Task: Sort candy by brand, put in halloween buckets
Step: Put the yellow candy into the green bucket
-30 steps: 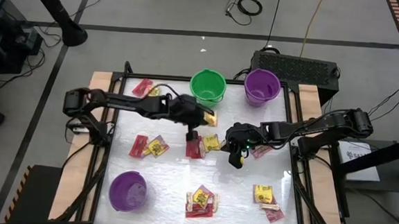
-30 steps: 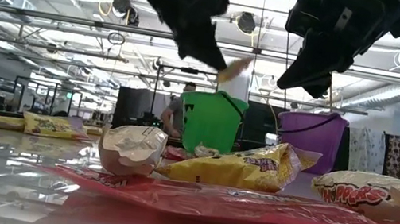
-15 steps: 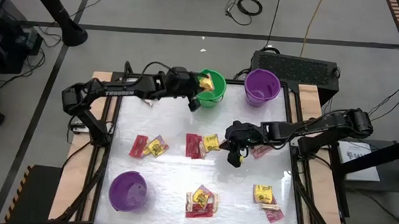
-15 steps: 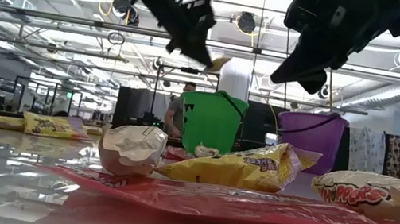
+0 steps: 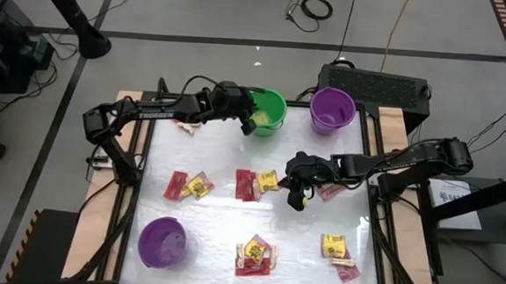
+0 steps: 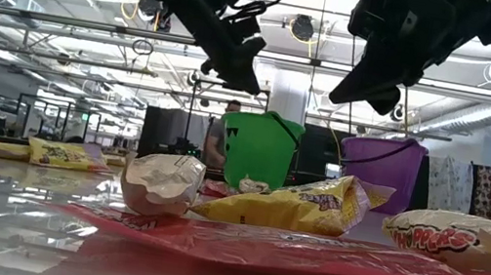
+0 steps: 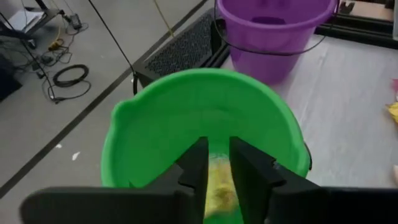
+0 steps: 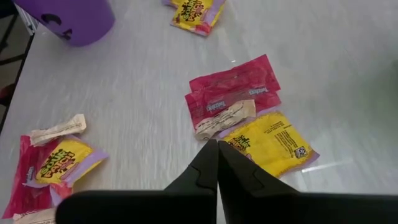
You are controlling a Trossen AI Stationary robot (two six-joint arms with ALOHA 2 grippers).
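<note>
My left gripper (image 5: pixel 249 124) hangs over the near-left rim of the green bucket (image 5: pixel 268 109), its fingers (image 7: pixel 249 171) a narrow gap apart. A blurred yellow packet (image 7: pixel 217 186) shows under that gap, inside the bucket (image 7: pixel 161 124); no finger shows on it. My right gripper (image 5: pixel 299 200) is shut and empty, in the air right of the table's middle, above a red packet (image 8: pixel 233 93), a tan piece (image 8: pixel 224 118) and a yellow packet (image 8: pixel 267 143). Two purple buckets stand at far right (image 5: pixel 332 109) and near left (image 5: pixel 161 242).
Candy lies in small heaps: left of middle (image 5: pixel 189 186), at the middle (image 5: pixel 255 183), near middle (image 5: pixel 255 255), near right (image 5: pixel 336 249) and far left (image 5: pixel 184 122). In the low view a tan piece (image 6: pixel 159 183) and a yellow packet (image 6: pixel 304 206) lie close up.
My left gripper has carried a yellow packet from the table's middle up and toward the far edge, over the green bucket. The packet stuck out past its fingertips half a second ago and no longer does; it now shows inside the bucket. My right gripper has kept still.
</note>
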